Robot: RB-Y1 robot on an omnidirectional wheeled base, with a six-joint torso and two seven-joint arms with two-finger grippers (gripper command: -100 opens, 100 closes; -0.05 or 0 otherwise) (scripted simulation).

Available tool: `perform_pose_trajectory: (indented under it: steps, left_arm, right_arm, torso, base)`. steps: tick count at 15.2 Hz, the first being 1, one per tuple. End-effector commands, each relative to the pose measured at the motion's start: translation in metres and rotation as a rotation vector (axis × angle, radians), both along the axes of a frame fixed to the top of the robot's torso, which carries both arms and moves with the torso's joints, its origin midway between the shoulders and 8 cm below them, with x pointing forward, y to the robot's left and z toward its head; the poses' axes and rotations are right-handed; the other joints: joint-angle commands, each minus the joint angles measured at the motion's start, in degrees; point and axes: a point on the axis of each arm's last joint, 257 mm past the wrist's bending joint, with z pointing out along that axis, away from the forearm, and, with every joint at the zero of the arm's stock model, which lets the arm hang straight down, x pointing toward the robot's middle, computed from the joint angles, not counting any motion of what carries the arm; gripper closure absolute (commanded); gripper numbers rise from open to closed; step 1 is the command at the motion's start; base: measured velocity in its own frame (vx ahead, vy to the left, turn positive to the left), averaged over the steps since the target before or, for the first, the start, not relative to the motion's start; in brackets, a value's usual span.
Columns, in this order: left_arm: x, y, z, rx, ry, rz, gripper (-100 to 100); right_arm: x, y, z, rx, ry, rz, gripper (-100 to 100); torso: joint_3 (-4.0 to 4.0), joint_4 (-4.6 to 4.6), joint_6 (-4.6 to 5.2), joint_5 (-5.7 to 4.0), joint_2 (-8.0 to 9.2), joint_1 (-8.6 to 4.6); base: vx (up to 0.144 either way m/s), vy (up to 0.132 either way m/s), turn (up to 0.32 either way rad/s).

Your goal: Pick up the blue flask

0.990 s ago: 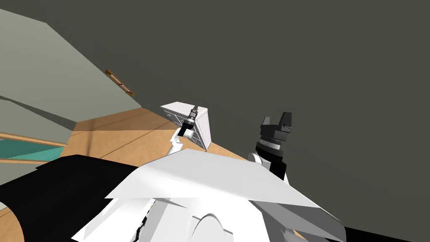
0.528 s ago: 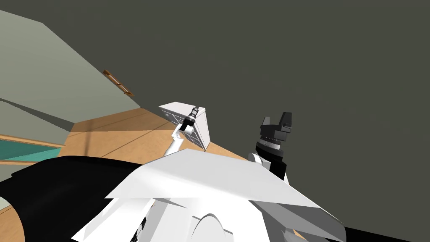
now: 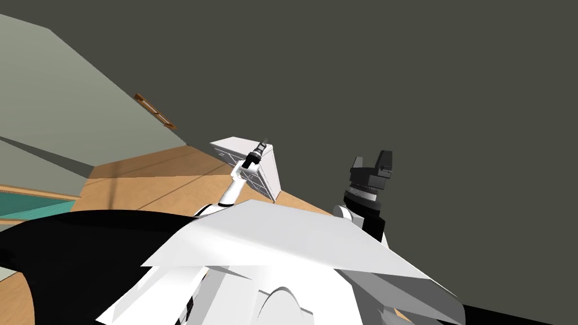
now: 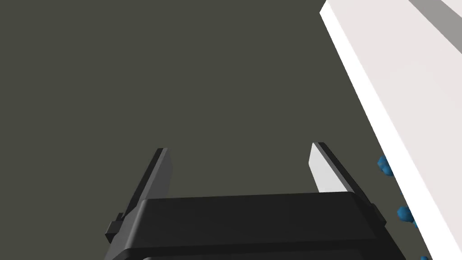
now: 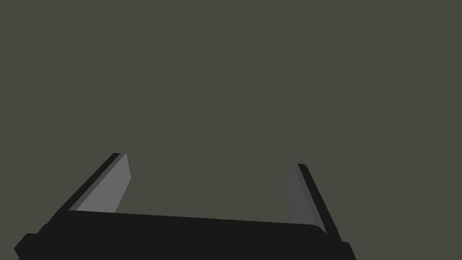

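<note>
The fingers [image 4: 325, 174] of the left gripper [image 4: 240, 149] are spread wide and empty; small lumps judged to be the blue flask [image 4: 384, 166] lie just off them at four o'clock, against the edge of a white box-shaped cabinet [image 4: 397, 99]. Over the past second that arm has been stretched further towards the cabinet, so the reach is judged unfinished. The blue is given by the left wrist view, being too small to tell from the head; the fingers of the right gripper [image 5: 210, 160] are likewise wide.

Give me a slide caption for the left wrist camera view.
Left gripper open before a dark grey wall, beside a white cabinet edge where small blue shapes peek out.
</note>
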Motion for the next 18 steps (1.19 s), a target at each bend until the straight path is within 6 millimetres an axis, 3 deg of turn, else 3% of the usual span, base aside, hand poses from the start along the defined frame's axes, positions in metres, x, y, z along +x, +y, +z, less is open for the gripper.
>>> perform_pose_trajectory:
  steps: [1,3,4,6,7,10,11,13,14,17,18]
  left_arm:
    - [0.016,0.013,-0.002,0.037,0.037,0.042,-100]
    - [0.017,0.016,-0.006,0.035,0.054,0.051,-100]
    - [0.028,0.033,-0.004,0.088,0.079,0.093,-100]
    - [0.033,0.037,-0.009,0.083,0.108,0.110,-100]
    - [0.043,0.053,0.000,0.135,0.119,0.147,-100]
    - [0.047,0.061,-0.010,0.127,0.166,0.173,-100]
    - [0.056,0.078,0.000,0.174,0.182,0.215,-100]
    - [0.059,0.087,-0.011,0.166,0.226,0.238,-100]
    - [0.065,0.103,0.003,0.212,0.232,0.276,-100]
    - [0.067,0.115,-0.011,0.200,0.290,0.305,-100]
    - [0.073,0.133,0.003,0.239,0.306,0.349,-100]
  right_arm:
    - [0.000,0.000,0.000,0.000,0.000,0.000,0]
    - [0.000,0.000,0.000,0.000,0.000,0.000,0]
    - [0.000,0.000,0.000,0.000,0.000,0.000,0]
    - [0.000,0.000,0.000,0.000,0.000,0.000,0]
    - [0.000,0.000,0.000,0.000,0.000,0.000,0]
    - [0.000,0.000,0.000,0.000,0.000,0.000,0]
    - [0.000,0.000,0.000,0.000,0.000,0.000,0]
    - [0.000,0.000,0.000,0.000,0.000,0.000,0]
    - [0.000,0.000,0.000,0.000,0.000,0.000,0]
    - [0.000,0.000,0.000,0.000,0.000,0.000,0]
    - [0.000,0.000,0.000,0.000,0.000,0.000,0]
  torso:
    - [0.00,0.00,0.00,0.00,0.00,0.00]
    - [0.00,0.00,-0.02,0.00,0.00,0.00]
    - [0.00,0.00,-0.02,0.02,0.01,0.08]
    - [-0.01,0.00,-0.01,0.01,-0.01,0.05]
    - [0.00,0.00,-0.01,0.01,0.00,0.05]
    - [-0.01,-0.01,-0.01,0.00,-0.02,0.02]
    - [0.00,-0.01,-0.02,0.02,-0.01,0.09]
    - [-0.01,-0.01,-0.01,0.01,-0.02,0.05]
    - [-0.01,-0.01,-0.02,0.02,-0.02,0.07]
    - [-0.03,-0.02,-0.01,0.01,-0.04,0.05]
    - [-0.02,-0.01,-0.02,0.02,-0.03,0.12]
  base:
    - [-0.001,-0.083,-0.024]
    - [0.001,-0.048,-0.003]
    - [0.000,-0.048,-0.020]
    - [0.002,-0.061,-0.024]
    - [0.005,-0.070,-0.023]
    - [0.006,-0.055,-0.012]
    - [0.001,-0.051,-0.029]
    - [0.007,-0.055,-0.020]
    - [0.008,-0.067,-0.027]
    - [0.013,-0.050,-0.011]
    - [0.009,-0.043,-0.018]
